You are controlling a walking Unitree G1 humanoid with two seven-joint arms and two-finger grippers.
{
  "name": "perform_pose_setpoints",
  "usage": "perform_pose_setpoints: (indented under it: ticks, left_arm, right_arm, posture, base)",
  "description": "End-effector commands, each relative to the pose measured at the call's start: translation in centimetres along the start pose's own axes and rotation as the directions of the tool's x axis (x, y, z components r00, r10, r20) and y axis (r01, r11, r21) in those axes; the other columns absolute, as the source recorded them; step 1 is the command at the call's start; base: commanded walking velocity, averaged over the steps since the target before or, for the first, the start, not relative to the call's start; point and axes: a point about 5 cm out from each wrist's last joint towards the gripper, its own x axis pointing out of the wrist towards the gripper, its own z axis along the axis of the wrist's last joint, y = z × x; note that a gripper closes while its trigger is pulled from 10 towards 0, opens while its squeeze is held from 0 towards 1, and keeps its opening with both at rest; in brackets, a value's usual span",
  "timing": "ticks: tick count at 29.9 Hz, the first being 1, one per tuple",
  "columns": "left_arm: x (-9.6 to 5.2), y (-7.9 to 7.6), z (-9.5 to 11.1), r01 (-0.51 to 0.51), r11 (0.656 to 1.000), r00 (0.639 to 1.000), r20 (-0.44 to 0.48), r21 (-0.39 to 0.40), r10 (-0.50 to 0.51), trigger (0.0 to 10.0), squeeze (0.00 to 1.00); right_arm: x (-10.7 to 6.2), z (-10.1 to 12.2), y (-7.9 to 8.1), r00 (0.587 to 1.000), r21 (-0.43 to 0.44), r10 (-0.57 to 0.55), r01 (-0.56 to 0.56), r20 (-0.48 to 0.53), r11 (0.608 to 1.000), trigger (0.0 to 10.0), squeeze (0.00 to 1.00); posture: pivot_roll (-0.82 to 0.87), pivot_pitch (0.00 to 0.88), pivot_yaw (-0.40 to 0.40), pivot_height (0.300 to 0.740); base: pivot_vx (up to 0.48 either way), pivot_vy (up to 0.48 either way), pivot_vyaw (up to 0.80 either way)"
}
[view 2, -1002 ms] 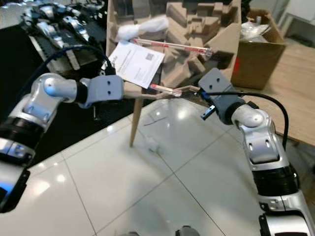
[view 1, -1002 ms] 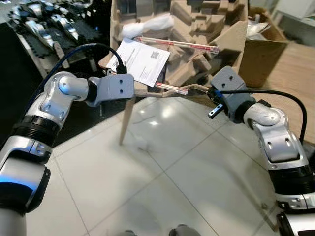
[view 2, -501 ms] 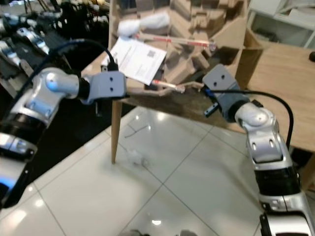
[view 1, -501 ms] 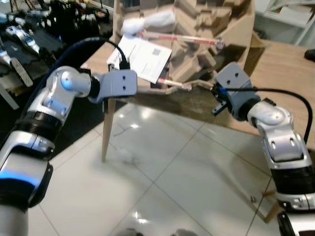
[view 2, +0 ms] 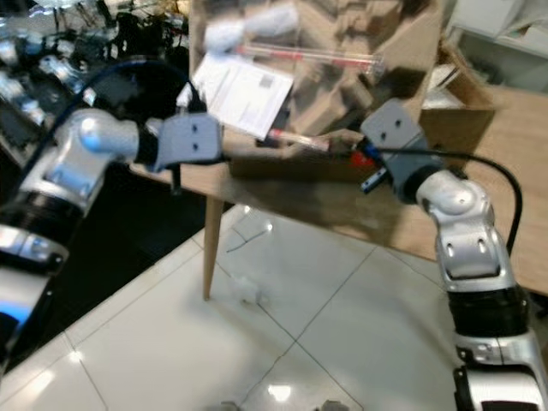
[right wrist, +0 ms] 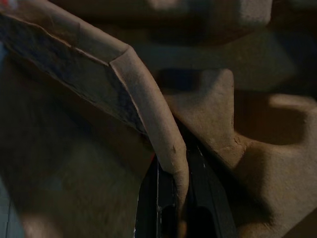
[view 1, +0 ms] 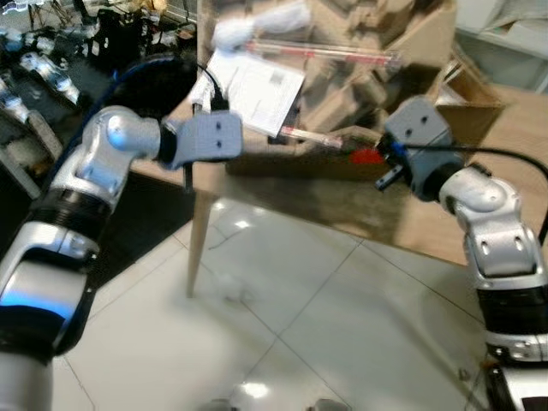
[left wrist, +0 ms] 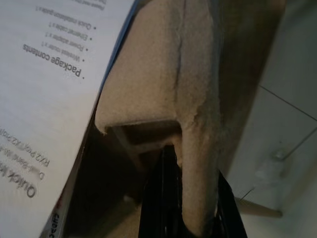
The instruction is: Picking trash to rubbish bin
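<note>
My left gripper (left wrist: pixel 190 206) is clenched on one edge of the pulp tray (view 1: pixel 360 51), a lip of the moulded cardboard pinched between the two black fingers (left wrist: pixel 158 198). My right gripper (right wrist: pixel 181 208) is clamped on the opposite rim the same way, the brown ridge running straight down between its fingers. So I carry the tray between both arms, tipped up on edge and held above the wooden table (view 1: pixel 514 145).

Taking the tray as my landmark: low on the floor below it, close to a table leg (view 1: pixel 199 227), lies a small white scrap (view 2: pixel 244 291) — probably trash too, and easy to tread on or forget while my hands are full.

On the tray's face, nearest my left gripper, rests a printed sheet (view 1: pixel 253 81). Just below the sheet a clear tube with red marks (view 1: pixel 312 135) lies near the bottom edge; a second, longer tube (view 1: pixel 317 53) lies across higher up, beside a white wad (view 1: pixel 257 26) near the top. None of these looks fastened, as far as I can tell. With the tray this steep, I judge a jolt or a further tilt would send them sliding off to the floor.

The other worry is the grip itself — pulp tears, and each hold is only a thin lip. If my arms drift apart or twist against each other, an edge could rip and the load drop.

Behind the tray stands a cardboard box (view 1: pixel 467 86) on the table; swinging the tray could knock it. I see no bin.
</note>
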Motion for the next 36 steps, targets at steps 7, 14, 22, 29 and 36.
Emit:
perform_pose_setpoints:
  ticks: [7, 14, 22, 29, 36]
  left_arm:
    - [1.2, 0.3, 4.2, 0.084, 0.982, 0.982, 0.152, 0.167, -0.110, 10.0, 0.00]
    - [0.7, 1.2, 4.8, 0.087, 0.977, 0.982, 0.150, 0.193, -0.118, 10.0, 0.00]
    - [-0.3, 2.6, 5.5, 0.066, 0.971, 0.984, 0.147, 0.228, -0.101, 10.0, 0.00]
    - [0.4, 3.4, 7.0, 0.065, 0.961, 0.980, 0.165, 0.267, -0.112, 10.0, 0.00]
    - [2.3, 1.8, 7.9, 0.197, 0.929, 0.950, 0.174, 0.314, -0.260, 10.0, 0.00]
  right_arm:
    - [0.0, 3.8, -1.6, 0.979, 0.008, -0.092, 0.092, 0.182, 0.996, 10.0, 0.00]
    - [-0.2, 4.6, -2.4, 0.967, 0.027, -0.131, 0.128, 0.220, 0.991, 10.0, 0.00]
    - [-0.3, 5.3, -3.1, 0.955, 0.036, -0.164, 0.160, 0.247, 0.986, 10.0, 0.00]
    - [-0.4, 4.7, -3.6, 0.960, 0.044, -0.192, 0.186, 0.204, 0.981, 10.0, 0.00]
    - [-0.9, 3.4, -2.6, 0.989, 0.096, -0.122, 0.114, 0.079, 0.989, 10.0, 0.00]
  posture:
    - [-0.07, 0.099, 0.069, 0.740]
    - [-0.07, 0.094, 0.069, 0.740]
    - [-0.07, 0.088, 0.071, 0.740]
    - [-0.08, 0.089, 0.084, 0.740]
    - [-0.10, 0.099, 0.102, 0.740]
  base:
    - [0.397, 0.000, 0.00]
    - [0.395, 0.000, 0.00]
    - [0.393, 0.000, 0.00]
    - [0.358, 0.000, 0.00]
    - [0.039, 0.000, 0.00]
